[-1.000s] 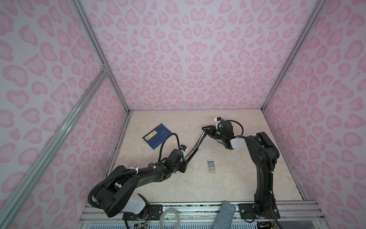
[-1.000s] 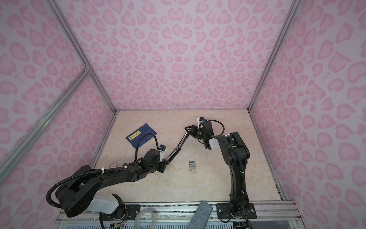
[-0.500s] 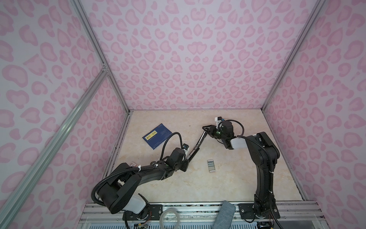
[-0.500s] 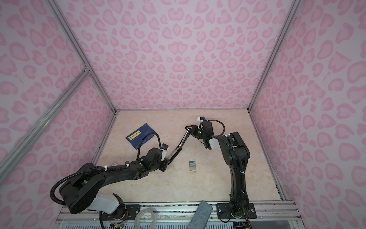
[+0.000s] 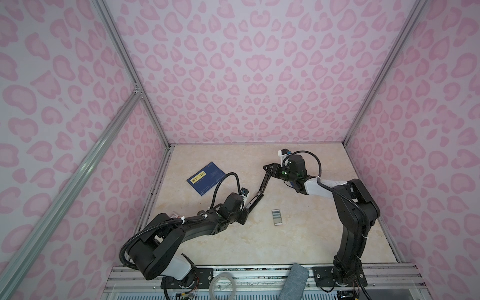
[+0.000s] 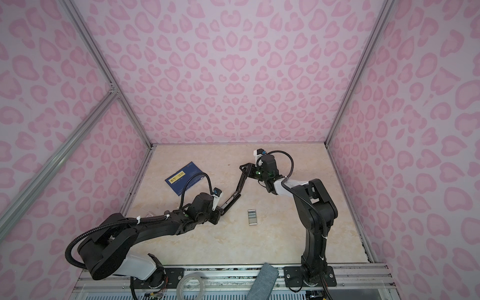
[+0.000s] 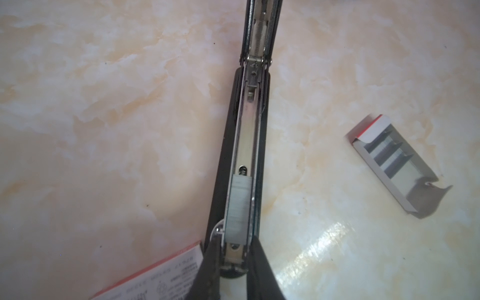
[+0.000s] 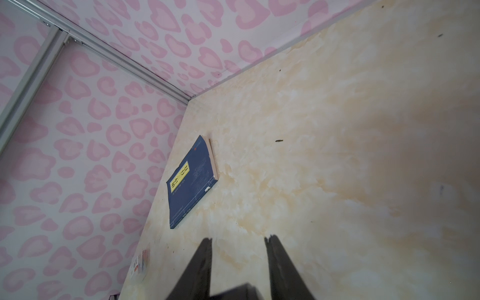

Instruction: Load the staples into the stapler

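Staples (image 7: 237, 207) lying as one strip inside the open channel of the stapler (image 7: 248, 130), near its front tip. Left hand (image 7: 235, 241) pinched narrow on that tip — one finger each side. Right hand (image 8: 239, 239) partly open, gripping the raised top arm at the stapler's far end. Open box (image 7: 363, 132) beside the stapler, on the desk (image 7: 104, 130).

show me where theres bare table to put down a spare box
Free: the near table between the two arm bases, in front of the staples; also the far strip along the back wall. Crowded: the middle, where the open stapler spans from left gripper to right gripper, booklet beside it.
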Controlling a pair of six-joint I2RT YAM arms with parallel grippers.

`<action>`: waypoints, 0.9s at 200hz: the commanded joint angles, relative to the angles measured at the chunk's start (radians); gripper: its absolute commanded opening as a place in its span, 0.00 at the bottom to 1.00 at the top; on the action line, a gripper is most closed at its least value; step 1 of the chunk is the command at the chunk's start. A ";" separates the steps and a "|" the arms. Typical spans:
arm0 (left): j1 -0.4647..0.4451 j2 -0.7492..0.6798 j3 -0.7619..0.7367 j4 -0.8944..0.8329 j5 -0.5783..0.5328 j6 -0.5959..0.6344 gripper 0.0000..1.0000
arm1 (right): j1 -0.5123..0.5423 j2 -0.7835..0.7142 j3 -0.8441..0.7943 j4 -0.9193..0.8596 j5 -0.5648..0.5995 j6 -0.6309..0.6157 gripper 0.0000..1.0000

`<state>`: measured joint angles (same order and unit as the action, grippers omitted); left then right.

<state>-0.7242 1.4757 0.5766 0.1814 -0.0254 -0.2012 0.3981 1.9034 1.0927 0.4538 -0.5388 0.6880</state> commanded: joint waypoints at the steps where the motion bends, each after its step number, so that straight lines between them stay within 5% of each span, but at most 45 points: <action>1: 0.002 -0.011 0.020 0.038 -0.007 -0.020 0.05 | 0.032 -0.035 -0.001 -0.122 0.060 -0.110 0.36; 72: 0.002 -0.045 0.026 0.039 0.001 -0.029 0.05 | 0.149 -0.117 0.006 -0.248 0.182 -0.252 0.36; 180: 0.003 -0.089 0.042 0.036 0.011 -0.033 0.04 | 0.246 -0.145 -0.004 -0.267 0.234 -0.300 0.37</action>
<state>-0.7246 1.3968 0.5983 0.1459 -0.0219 -0.2092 0.6277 1.7561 1.0962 0.2138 -0.2676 0.3573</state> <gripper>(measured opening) 0.179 0.369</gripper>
